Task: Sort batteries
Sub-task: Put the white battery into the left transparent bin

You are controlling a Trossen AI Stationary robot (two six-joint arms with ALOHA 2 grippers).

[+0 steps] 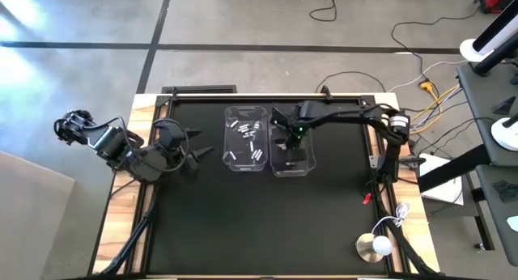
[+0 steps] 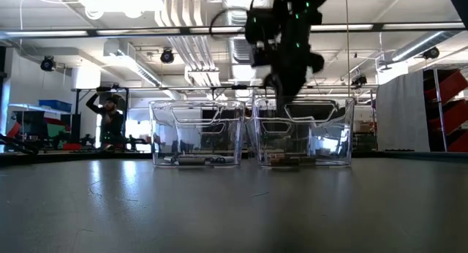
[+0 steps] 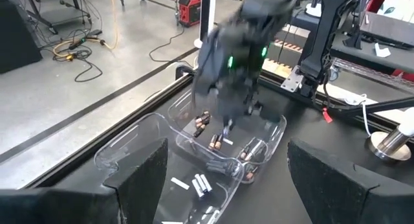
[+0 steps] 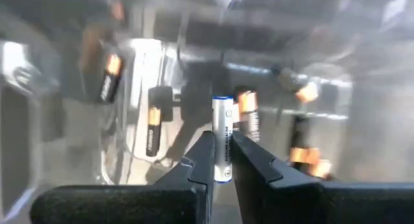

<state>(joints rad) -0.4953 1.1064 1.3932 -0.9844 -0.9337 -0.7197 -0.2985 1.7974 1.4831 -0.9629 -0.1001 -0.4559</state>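
Right gripper (image 4: 222, 160): over the right bin (image 1: 305, 168), near the counter's (image 1: 243, 223) far edge; fingers (image 4: 194, 166) pinched on a silvery-white cell (image 4: 222, 138) that stands upright between them, blue band at its upper end.
Right gripper, low view (image 2: 284, 85): it hangs above the right bin's (image 2: 303, 132) rim; the cell cannot be made out there.
Left gripper (image 1: 192, 153): near the counter's left edge, beside the left bin (image 1: 233, 138); fingers (image 3: 139, 179) spread wide, nothing between them.
Left bin: clear plastic, touching the right bin side by side; silvery-white cells (image 1: 249, 141) lie scattered on its floor.
Right bin: dark cells with copper ends (image 3: 216, 142) lie on its floor, several seen in the right wrist view (image 4: 153, 128) below the held cell.
Batteries on bare counter: none visible outside the bins.
Red piece (image 1: 366, 199): small, by the counter's right edge, well apart from the bins.
White round object (image 1: 380, 246): near the counter's near right corner.
Person (image 2: 110, 121): standing in the room beyond the counter, arms raised.
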